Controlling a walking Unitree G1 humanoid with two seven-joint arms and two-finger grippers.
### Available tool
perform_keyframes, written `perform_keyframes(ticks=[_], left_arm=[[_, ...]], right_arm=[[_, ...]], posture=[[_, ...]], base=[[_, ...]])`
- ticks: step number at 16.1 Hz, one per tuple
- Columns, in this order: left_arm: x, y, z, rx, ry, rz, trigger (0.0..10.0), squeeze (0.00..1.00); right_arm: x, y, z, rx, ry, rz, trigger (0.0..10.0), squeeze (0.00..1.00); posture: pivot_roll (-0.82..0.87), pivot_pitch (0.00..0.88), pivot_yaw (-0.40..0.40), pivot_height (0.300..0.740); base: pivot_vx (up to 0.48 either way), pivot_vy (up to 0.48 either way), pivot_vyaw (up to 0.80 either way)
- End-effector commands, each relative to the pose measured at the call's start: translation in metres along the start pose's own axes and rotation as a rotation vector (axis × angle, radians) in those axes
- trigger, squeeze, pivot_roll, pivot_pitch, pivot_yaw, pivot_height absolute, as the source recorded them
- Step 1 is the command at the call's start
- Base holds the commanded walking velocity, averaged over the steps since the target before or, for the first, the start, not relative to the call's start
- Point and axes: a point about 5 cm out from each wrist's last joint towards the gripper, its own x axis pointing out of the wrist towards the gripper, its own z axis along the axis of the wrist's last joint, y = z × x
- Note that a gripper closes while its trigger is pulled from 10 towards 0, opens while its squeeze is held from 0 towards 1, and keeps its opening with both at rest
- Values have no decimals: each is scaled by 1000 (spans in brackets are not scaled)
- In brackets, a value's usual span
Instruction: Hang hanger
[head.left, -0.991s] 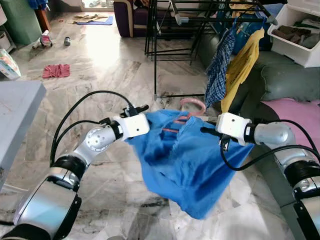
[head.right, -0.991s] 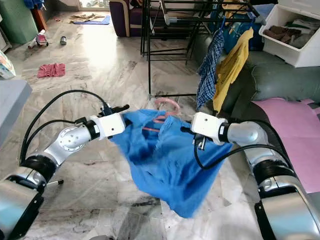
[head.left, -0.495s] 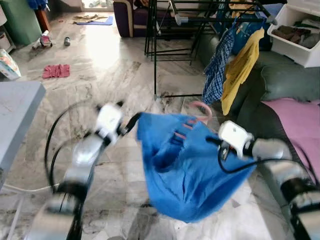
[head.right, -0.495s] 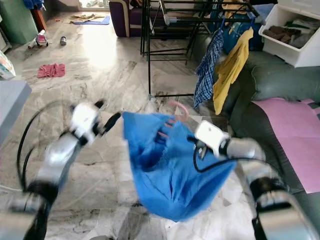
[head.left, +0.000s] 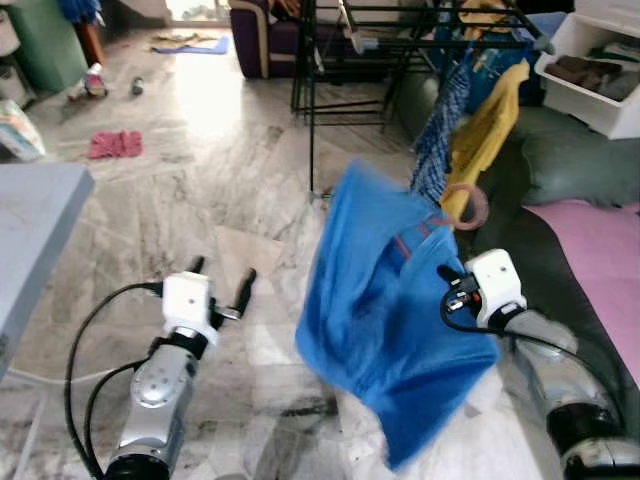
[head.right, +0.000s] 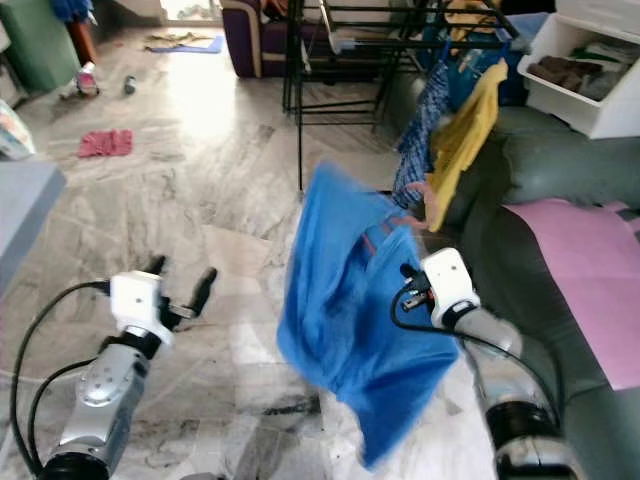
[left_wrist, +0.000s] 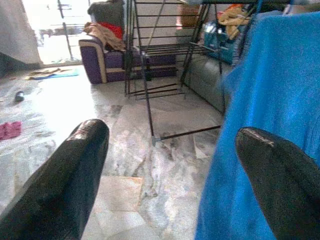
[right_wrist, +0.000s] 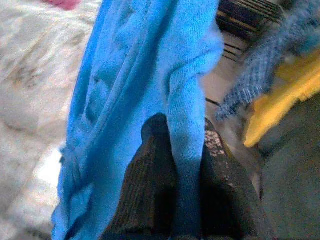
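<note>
Hanger (head.left: 466, 206) with blue shirt (head.left: 385, 310) lifted by right end effector (right_wrist: 176, 165); left end effector (head.left: 220, 292) released.

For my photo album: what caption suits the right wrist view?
Right gripper pinching a blue shirt, yellow cloth behind.

the left gripper (head.left: 221, 289) has let go of the blue shirt (head.left: 385, 300) and dropped back low, fingers (left_wrist: 75, 180) spread wide and empty. the right gripper (right_wrist: 179, 150), clamped on the cloth, has swung the shirt toward the drying rack (head.left: 390, 40). the pink hanger (head.left: 465, 205) hook now sits beside the yellow garment (head.left: 485, 135) instead of over the floor.
</note>
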Motion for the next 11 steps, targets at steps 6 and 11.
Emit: perform_keyframes(ticks=[6,11], left_arm=[[5,0,11,-38,46,33,10000,0],[13,-1,14,-21,36,47,10000,0]], right_arm=[[-17,3,10,227,-31,-302,10000,0],[-28,25,-8,308,138,-315,10000,0]], posture=[[5,48,-42,740],[3,48,-41,740]], base=[[0,0,0],[0,0,0]])
